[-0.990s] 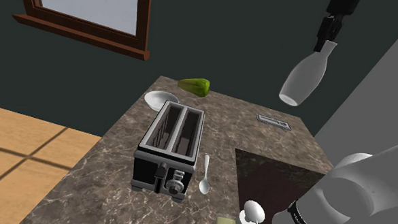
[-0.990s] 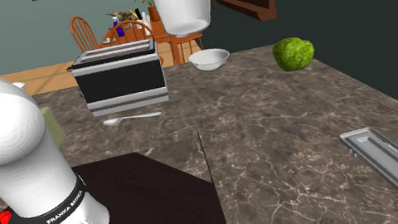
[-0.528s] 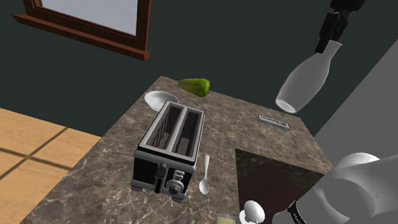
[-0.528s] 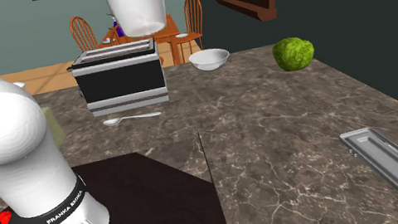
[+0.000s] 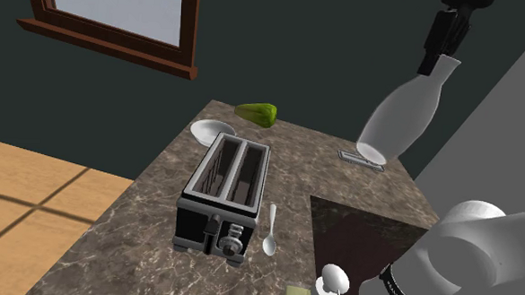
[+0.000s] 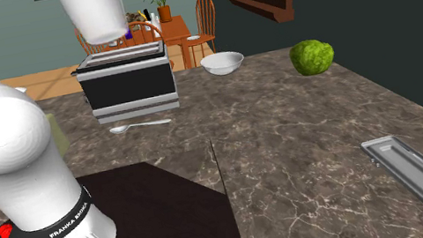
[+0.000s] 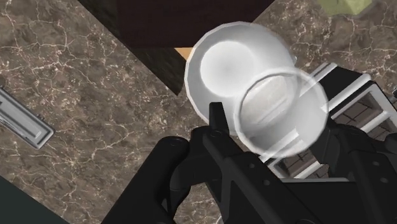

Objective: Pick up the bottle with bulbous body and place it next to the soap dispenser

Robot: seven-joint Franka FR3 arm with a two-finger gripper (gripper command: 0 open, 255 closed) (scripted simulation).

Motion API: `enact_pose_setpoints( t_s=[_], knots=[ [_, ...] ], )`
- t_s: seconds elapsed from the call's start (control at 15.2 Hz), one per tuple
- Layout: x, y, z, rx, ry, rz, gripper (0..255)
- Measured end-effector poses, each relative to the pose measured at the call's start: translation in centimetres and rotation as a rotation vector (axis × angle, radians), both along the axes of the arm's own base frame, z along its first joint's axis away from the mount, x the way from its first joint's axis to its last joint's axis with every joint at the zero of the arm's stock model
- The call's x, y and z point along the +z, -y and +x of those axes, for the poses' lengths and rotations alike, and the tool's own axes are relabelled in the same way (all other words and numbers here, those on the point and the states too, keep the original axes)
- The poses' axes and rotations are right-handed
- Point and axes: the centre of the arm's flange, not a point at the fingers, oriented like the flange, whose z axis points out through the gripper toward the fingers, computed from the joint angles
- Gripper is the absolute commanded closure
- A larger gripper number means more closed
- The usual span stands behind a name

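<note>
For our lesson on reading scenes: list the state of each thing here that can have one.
bottle: held off the counter, tilted, neck up.
end effector: shut on the bottle's neck.
toaster: upright, slots empty.
spoon: lying flat beside the toaster.
bowl: upright on the counter.

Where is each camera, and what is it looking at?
Shoulder view: high beside the arm, looking down on the counter and toaster; the arm shows lower right, its gripper holding the bottle.
Second exterior view: low beside the arm's base, looking across the counter; the arm shows left.
Wrist view: on the hand, looking down past the fingers and bottle.
Both outside views share the toaster, bowl and spoon.
</note>
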Motion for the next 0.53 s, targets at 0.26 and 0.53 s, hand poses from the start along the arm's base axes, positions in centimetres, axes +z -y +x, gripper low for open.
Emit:
enact_pose_setpoints(
  t_s=[0.26,0.53],
  knots=[
    [-0.1,-5.2,-1.3,0.000,0.000,0.000,255],
    [0.0,-9.9,-3.0,0.000,0.000,0.000,255]
  ],
)
